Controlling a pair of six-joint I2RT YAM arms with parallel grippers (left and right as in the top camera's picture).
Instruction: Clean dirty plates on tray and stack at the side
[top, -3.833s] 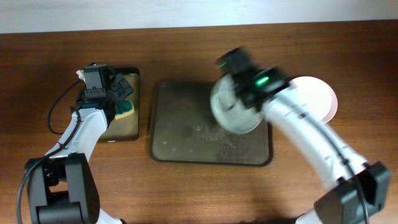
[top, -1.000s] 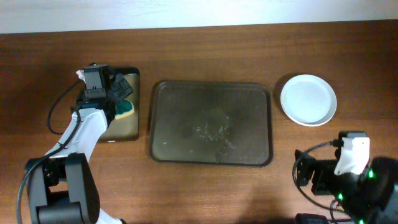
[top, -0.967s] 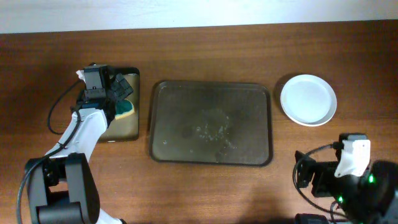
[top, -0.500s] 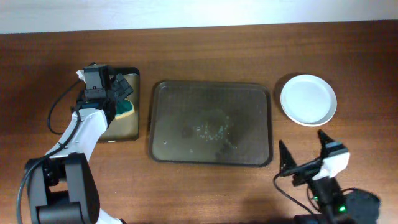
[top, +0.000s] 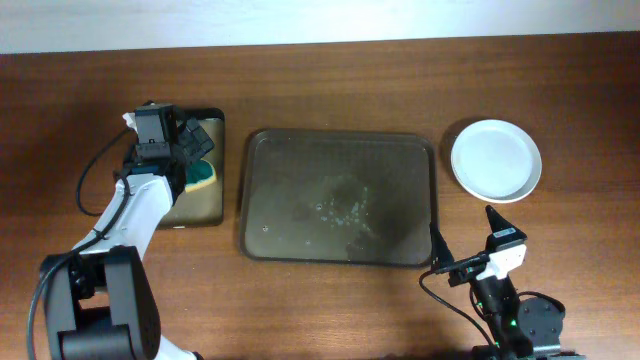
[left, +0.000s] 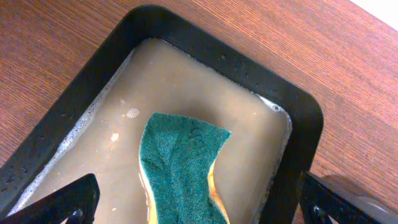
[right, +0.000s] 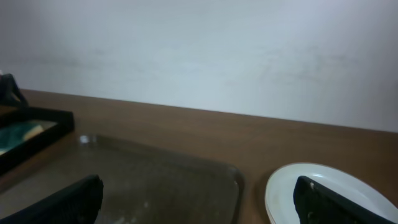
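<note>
The dark brown tray (top: 262, 170) lies mid-table with nothing on it but wet smears and droplets. To its right, on the bare table, sits a round white plate (top: 496, 160); from above I cannot tell whether others lie under it. My right gripper (top: 465, 238) is raised at the table's near edge, nearer than the plate and off the tray's near right corner. It is open and holds nothing. In the right wrist view the tray (right: 155, 180) and the plate (right: 292, 186) lie ahead of it. My left gripper (top: 190, 150) hovers open over a green sponge (left: 183, 168).
The sponge lies in murky water inside a small black tray (left: 298, 118) left of the brown tray, also seen from above (top: 214, 205). A pale wall (right: 199, 56) runs behind the table's far edge.
The right arm, which earlier held a plate over the tray's right side, has pulled back to the near edge; its open gripper swung up to face the tray. The left arm has not moved.
</note>
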